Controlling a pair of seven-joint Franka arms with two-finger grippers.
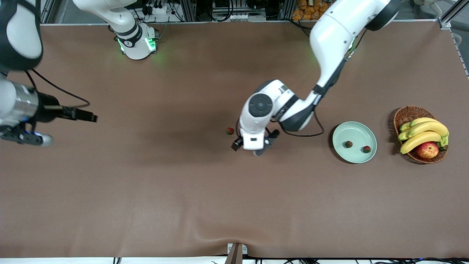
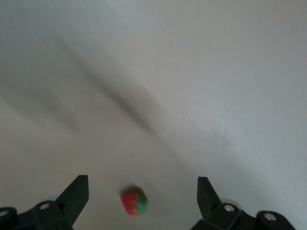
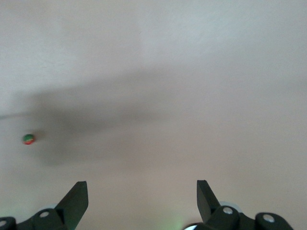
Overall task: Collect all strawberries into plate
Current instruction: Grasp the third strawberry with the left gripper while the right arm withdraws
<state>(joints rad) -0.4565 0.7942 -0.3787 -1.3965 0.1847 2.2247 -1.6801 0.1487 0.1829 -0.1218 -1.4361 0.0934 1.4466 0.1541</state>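
One strawberry (image 1: 229,131) lies on the brown table near its middle. My left gripper (image 1: 253,146) hangs open just beside and above it. In the left wrist view the strawberry (image 2: 134,201) shows low between the open fingers of the left gripper (image 2: 142,187), untouched. Two more strawberries (image 1: 348,144) (image 1: 366,149) lie in the pale green plate (image 1: 357,126) toward the left arm's end. My right gripper (image 1: 25,137) is moving, open, over the right arm's end of the table. From the right gripper (image 3: 142,187) in its wrist view, the lone strawberry (image 3: 29,139) looks small and distant.
A brown wicker basket (image 1: 403,115) with bananas (image 1: 423,134) and a red-yellow apple (image 1: 427,150) stands beside the plate, at the left arm's end. The left arm's cable (image 1: 304,135) hangs low between its hand and the plate.
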